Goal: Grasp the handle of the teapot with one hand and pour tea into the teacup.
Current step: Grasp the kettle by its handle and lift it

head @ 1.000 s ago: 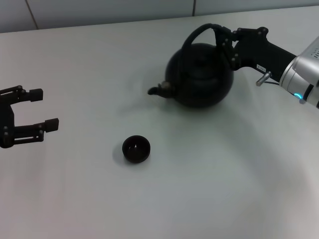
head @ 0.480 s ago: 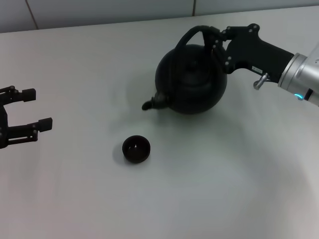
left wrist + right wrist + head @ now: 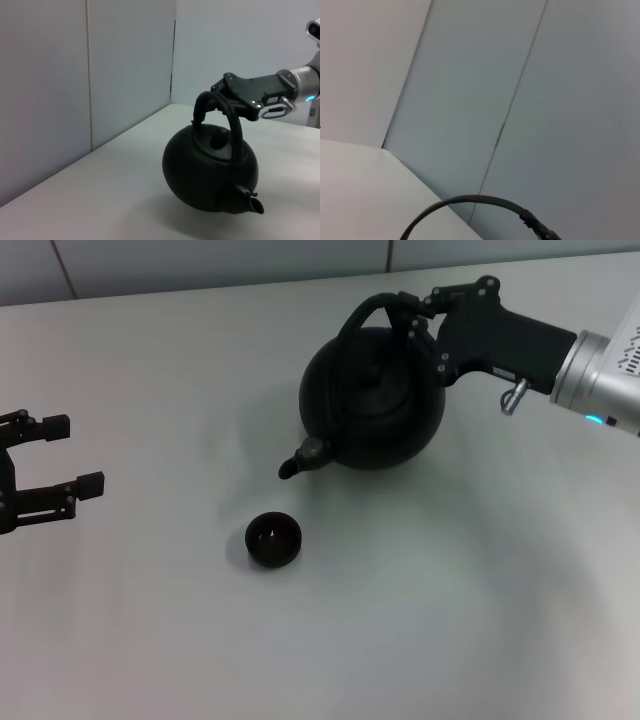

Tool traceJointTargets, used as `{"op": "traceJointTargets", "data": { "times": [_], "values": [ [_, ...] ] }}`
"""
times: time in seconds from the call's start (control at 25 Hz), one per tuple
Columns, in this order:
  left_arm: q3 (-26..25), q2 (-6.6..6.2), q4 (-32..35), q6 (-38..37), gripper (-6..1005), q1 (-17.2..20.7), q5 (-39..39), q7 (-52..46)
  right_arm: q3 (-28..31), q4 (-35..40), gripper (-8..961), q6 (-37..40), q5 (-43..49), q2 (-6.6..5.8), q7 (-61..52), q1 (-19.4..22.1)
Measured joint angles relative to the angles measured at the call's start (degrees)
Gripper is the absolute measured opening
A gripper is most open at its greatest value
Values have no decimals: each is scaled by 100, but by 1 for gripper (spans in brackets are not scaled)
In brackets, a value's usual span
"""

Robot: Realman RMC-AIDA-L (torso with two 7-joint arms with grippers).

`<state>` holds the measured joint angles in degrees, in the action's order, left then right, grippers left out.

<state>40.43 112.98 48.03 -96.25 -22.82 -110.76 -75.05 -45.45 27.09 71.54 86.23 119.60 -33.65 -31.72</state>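
Note:
The round matte black teapot [image 3: 372, 400] hangs lifted off the white table, tilted with its short spout [image 3: 296, 461] pointing down and toward the teacup. My right gripper [image 3: 418, 312] is shut on the top of its arched black handle [image 3: 375, 306]. The left wrist view shows the teapot [image 3: 210, 170] in the air with the right gripper [image 3: 235, 97] on the handle [image 3: 220, 102]. The right wrist view shows only a stretch of the handle [image 3: 480, 202]. The tiny black teacup [image 3: 273, 539] stands on the table just below the spout's tip. My left gripper [image 3: 65, 454] is open and parked at the table's left edge.
The white table [image 3: 450, 620] stretches around the cup and pot. A grey panelled wall [image 3: 200, 260] runs along the table's far edge, close behind the teapot.
My right gripper has carried the teapot to the left and toward the teacup, and the spout has tipped lower. The left gripper shifted slightly left early on, then stayed still.

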Motion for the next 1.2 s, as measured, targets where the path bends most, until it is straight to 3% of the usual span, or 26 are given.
{"op": "traceJointTargets", "data": {
  "times": [0.84,1.2],
  "values": [
    [87,-12,215,-372,817,64,-42,-1,-166,361,62,7,181,-31,-338,28],
    [88,69,726,-604,817,267,-87,-61,-471,602,62,-150,376,-19,-322,34]
  ]
}}
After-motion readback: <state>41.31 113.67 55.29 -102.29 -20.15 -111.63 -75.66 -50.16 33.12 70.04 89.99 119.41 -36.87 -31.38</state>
